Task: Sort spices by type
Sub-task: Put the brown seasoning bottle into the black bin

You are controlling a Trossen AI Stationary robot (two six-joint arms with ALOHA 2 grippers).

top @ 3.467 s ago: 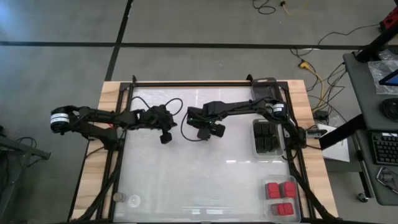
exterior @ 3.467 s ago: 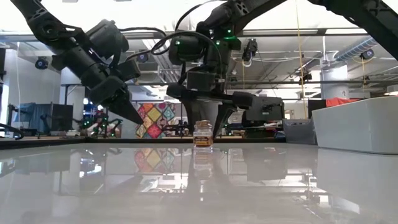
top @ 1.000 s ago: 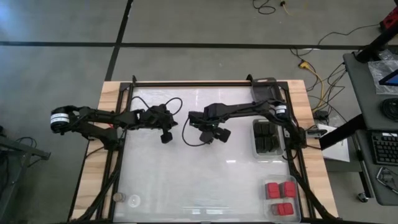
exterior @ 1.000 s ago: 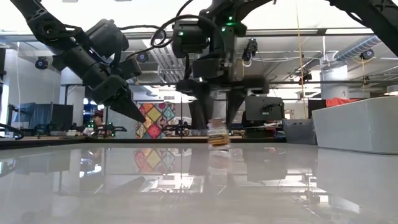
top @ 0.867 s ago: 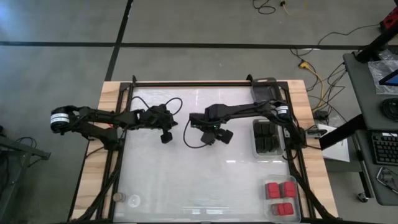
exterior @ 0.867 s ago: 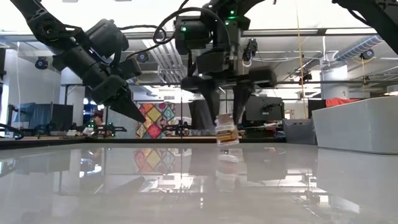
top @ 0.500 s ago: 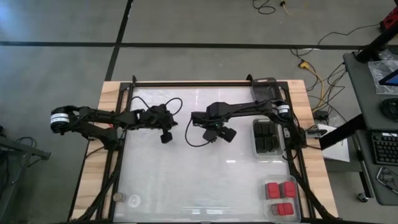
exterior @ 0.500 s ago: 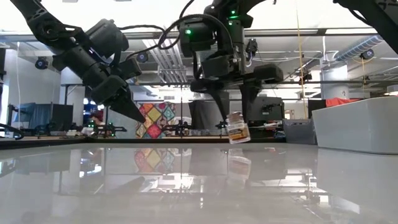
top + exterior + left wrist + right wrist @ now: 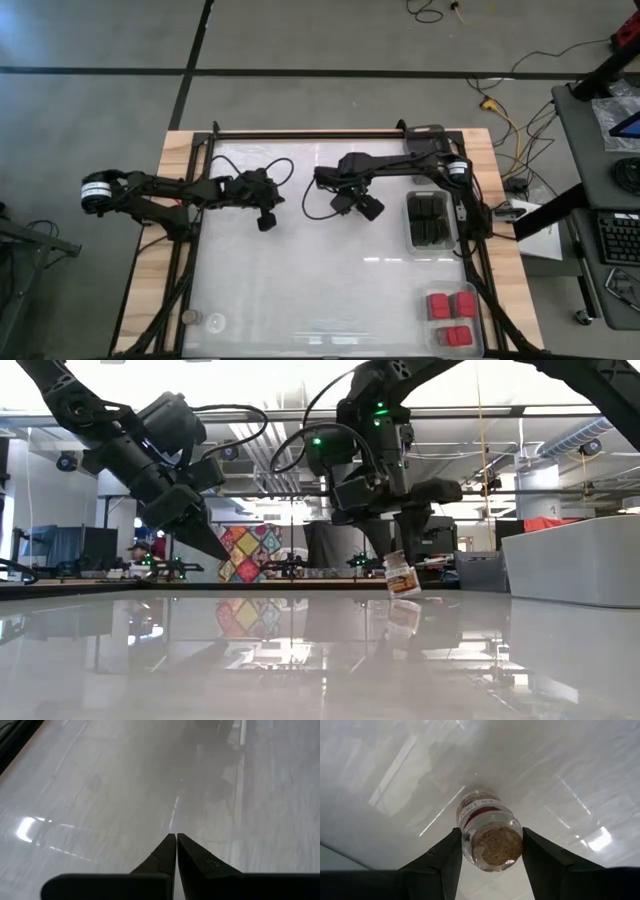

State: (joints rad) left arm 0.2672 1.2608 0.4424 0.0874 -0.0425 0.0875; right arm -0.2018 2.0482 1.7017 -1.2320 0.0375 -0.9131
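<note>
While lifted clear of the bench (image 9: 300,650), tilted cork-topped spice jar (image 9: 402,576) pinched in right gripper (image 9: 490,845) fingers — left gripper (image 9: 176,840) fingers closed, empty.

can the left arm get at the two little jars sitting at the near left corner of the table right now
Probably yes. The left gripper is shut and empty above bare table, and nothing lies between it and the two jars in the high view. The right gripper is busy holding another jar elsewhere.
</note>
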